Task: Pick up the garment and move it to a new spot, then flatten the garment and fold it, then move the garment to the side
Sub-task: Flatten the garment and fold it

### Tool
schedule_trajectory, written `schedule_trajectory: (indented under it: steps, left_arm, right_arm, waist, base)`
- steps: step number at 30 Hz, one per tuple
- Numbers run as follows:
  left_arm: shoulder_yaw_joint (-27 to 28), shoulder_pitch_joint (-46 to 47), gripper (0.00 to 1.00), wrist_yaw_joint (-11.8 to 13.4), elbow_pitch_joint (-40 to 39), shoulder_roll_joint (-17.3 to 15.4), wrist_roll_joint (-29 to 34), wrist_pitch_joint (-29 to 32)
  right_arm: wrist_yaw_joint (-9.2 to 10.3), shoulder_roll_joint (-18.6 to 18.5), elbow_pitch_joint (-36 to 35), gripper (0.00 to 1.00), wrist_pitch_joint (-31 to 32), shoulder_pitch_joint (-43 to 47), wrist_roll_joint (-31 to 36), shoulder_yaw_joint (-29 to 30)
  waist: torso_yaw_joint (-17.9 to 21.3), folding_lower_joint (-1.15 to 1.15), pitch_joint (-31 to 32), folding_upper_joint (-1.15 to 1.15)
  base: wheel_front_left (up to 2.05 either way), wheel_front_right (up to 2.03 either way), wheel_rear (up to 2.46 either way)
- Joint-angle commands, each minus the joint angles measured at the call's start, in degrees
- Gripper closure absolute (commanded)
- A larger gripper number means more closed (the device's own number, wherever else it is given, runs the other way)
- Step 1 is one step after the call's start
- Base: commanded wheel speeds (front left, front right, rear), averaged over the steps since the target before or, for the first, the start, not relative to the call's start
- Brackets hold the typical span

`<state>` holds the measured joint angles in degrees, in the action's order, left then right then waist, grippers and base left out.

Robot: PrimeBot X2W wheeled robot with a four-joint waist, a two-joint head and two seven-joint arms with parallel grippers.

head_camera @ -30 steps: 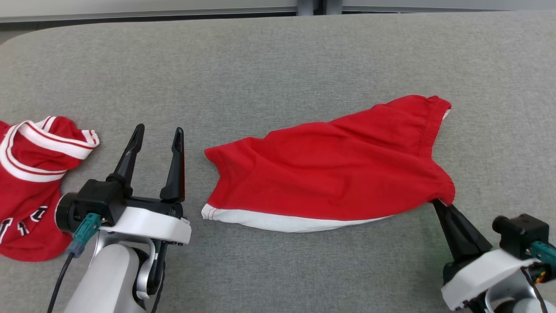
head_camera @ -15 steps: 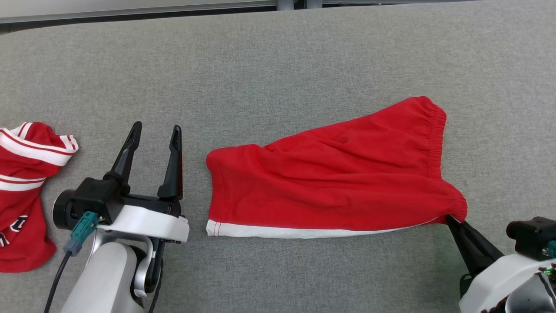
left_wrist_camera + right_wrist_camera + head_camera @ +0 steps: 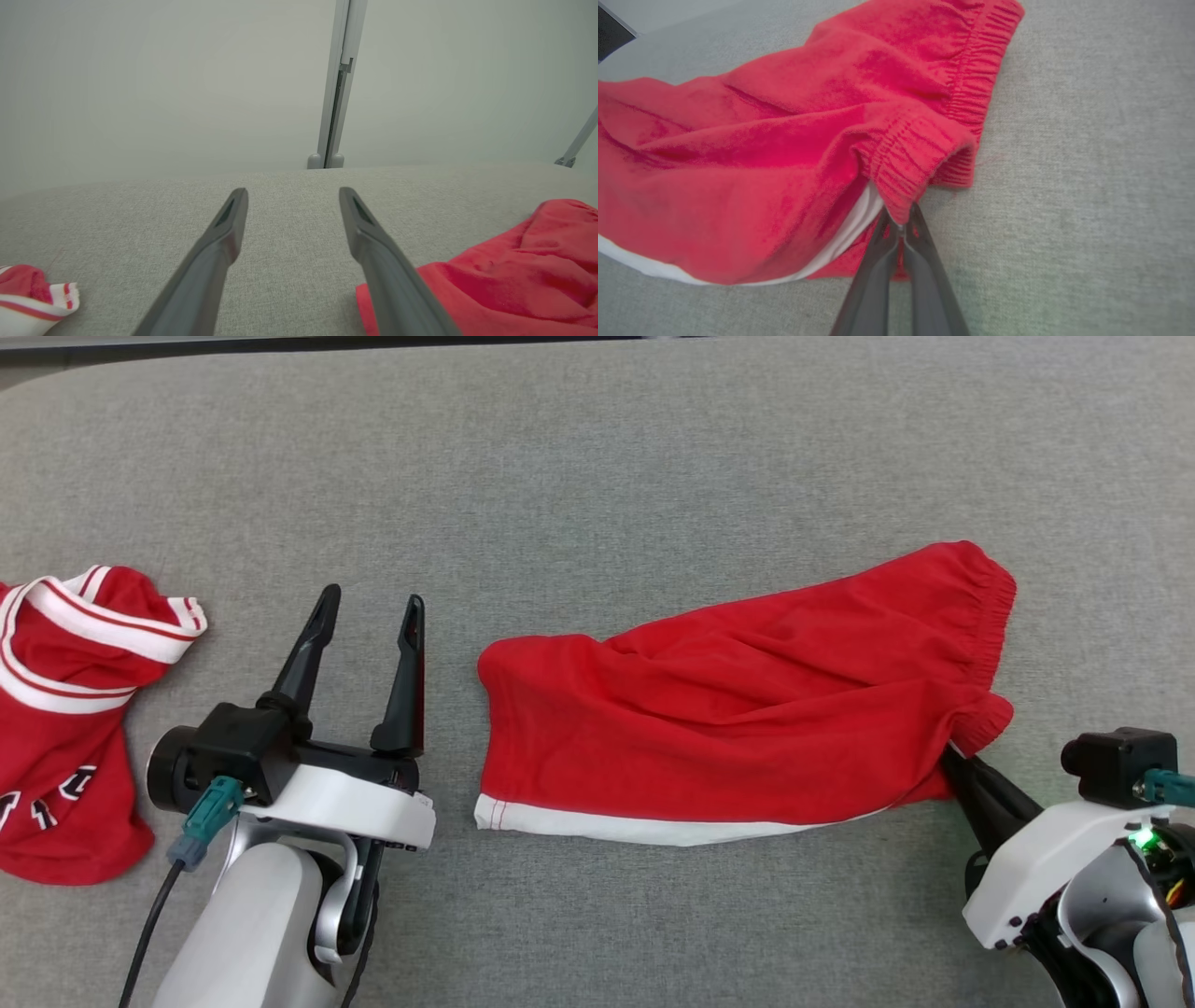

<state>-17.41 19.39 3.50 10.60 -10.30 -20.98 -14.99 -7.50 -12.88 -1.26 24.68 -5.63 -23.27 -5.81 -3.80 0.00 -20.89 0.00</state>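
At 3 o'clock on grey fabric table (image 3: 597, 448), right gripper (image 3: 954, 767) clamped on waistband (image 3: 920, 154) of red white-hemmed cotton shorts (image 3: 747, 728); left gripper (image 3: 372, 597) spread, empty; judged flattening, so next left takes 9 o'clock hem (image 3: 495, 812).

Bright, even, diffuse light; faint soft shadows. Head view sharp; right wrist view soft, the shorts (image 3: 761, 154) slightly blurred

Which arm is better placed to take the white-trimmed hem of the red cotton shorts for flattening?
Left. The left pincer stands open and empty beside the hem end of the red cotton shorts, while the right pincer is shut on their waistband corner.
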Motion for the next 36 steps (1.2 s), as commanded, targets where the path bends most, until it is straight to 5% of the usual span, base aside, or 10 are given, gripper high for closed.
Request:
schedule_trajectory:
  steps: [1,3,6,22,36]
  left_arm:
    - [0.05,1.19,0.0,-0.31,0.2,-0.14,0.37,-0.26]
    - [-0.04,1.39,0.0,-0.41,0.38,0.1,0.35,-0.25]
    - [0.3,1.11,0.0,-0.2,0.46,0.19,0.41,-0.26]
    - [1.88,-2.9,0.0,0.63,0.95,-1.25,-0.23,-0.24]
    - [2.11,-7.95,0.0,2.01,-0.62,-2.62,-1.4,1.45]
  right_arm:
    - [0.02,-0.29,1.14,1.0,-0.06,-0.56,-0.3,-0.13]
    - [0.02,-0.3,2.4,0.96,-0.84,-1.18,-0.49,-0.37]
    - [0.02,-0.16,2.87,0.0,-2.55,-0.88,-0.76,0.15]
    - [0.02,1.55,-6.74,0.0,-10.3,8.82,-0.8,4.95]
    - [0.02,0.28,-8.36,0.0,-25.46,4.59,3.46,4.42]
  waist:
    - [-0.55,0.0,-0.31,0.0]
    - [-0.83,0.0,-0.38,0.0]
    - [-0.9,0.0,-0.34,0.0]
    - [2.15,0.0,3.61,0.0]
    - [2.03,0.0,10.65,0.0]
  base:
    - [0.0,0.0,0.0]
    - [0.0,0.0,0.0]
    - [0.0,0.0,0.0]
    - [0.0,0.0,0.0]
    - [0.0,0.0,0.0]
